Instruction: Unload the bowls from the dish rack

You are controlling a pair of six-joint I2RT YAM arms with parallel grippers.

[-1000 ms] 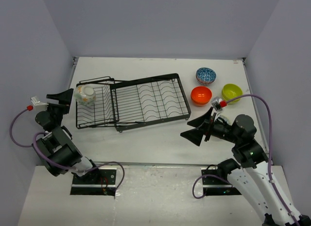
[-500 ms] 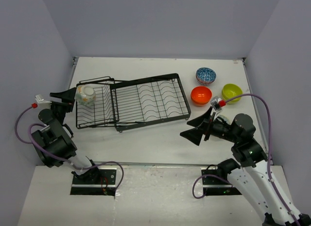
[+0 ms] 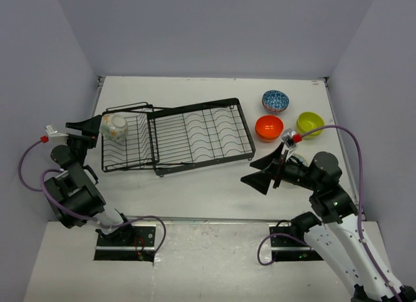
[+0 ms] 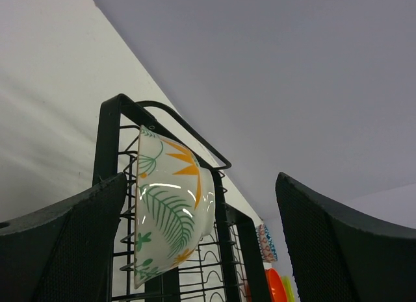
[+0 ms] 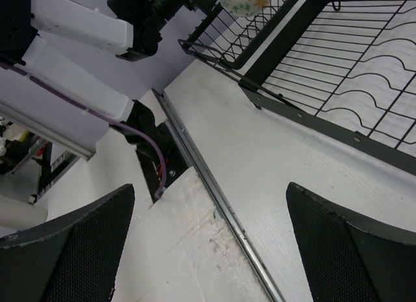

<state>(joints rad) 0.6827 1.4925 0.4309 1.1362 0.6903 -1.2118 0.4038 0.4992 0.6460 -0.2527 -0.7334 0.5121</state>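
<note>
The black wire dish rack (image 3: 195, 133) lies mid-table. A cream bowl with green and orange leaf marks (image 3: 114, 126) stands on edge in its left basket section; it also shows in the left wrist view (image 4: 169, 208) and the right wrist view (image 5: 246, 1). My left gripper (image 3: 86, 130) is open, just left of that bowl, jaws either side of it in the wrist view, not touching. My right gripper (image 3: 260, 172) is open and empty over the table right of the rack. The orange bowl (image 3: 269, 127), lime green bowl (image 3: 310, 123) and blue patterned bowl (image 3: 275, 100) sit on the table at the right.
The table's metal front rail (image 5: 214, 185) runs below the right gripper. Grey walls close in the left, back and right. The left arm base (image 5: 84, 29) shows in the right wrist view.
My left gripper has moved a little right and closer to the cream bowl. The right arm has not moved.
</note>
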